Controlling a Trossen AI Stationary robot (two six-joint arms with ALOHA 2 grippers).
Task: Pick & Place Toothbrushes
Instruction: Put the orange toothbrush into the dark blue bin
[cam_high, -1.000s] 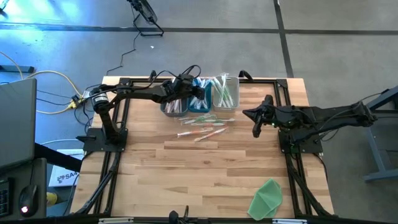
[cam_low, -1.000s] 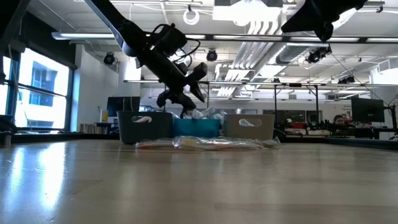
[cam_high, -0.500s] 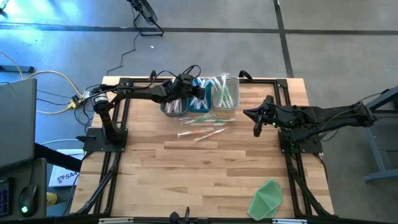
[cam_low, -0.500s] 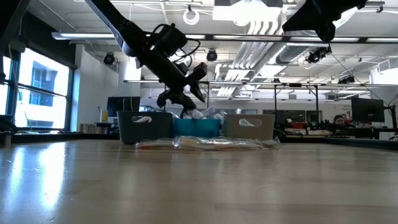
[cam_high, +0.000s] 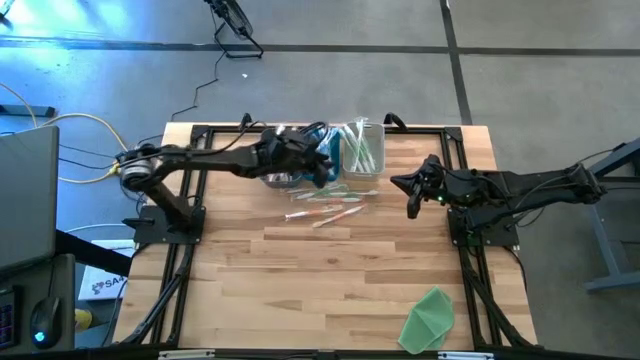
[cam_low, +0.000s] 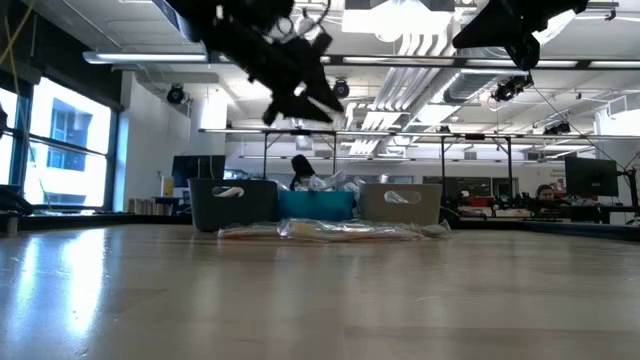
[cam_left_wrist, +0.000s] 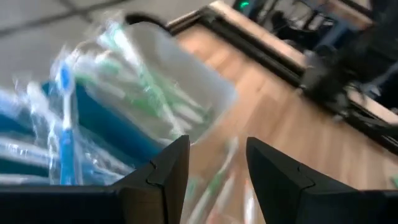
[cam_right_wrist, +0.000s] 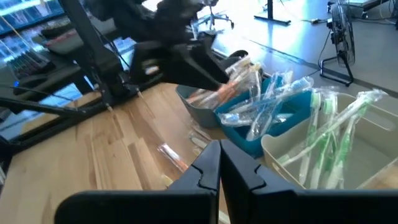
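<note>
Three bins stand in a row at the table's far edge: a grey bin with pink and orange toothbrushes, a blue bin with blue ones, and a clear bin with green ones. Several wrapped toothbrushes lie flat on the wood in front of the bins. My left gripper hangs open and empty above the blue bin, well clear of it in the low view. My right gripper waits shut to the right of the loose toothbrushes, holding nothing.
A crumpled green cloth lies near the table's near right corner. Black frame rails run along the table's left and right sides. Bare wood spreads from the loose toothbrushes toward the near edge.
My left gripper has risen from just above the bins to well above them. It has also shifted a little toward the table's right and near edge, with the arm stretching out flatter. The right arm has kept still.
</note>
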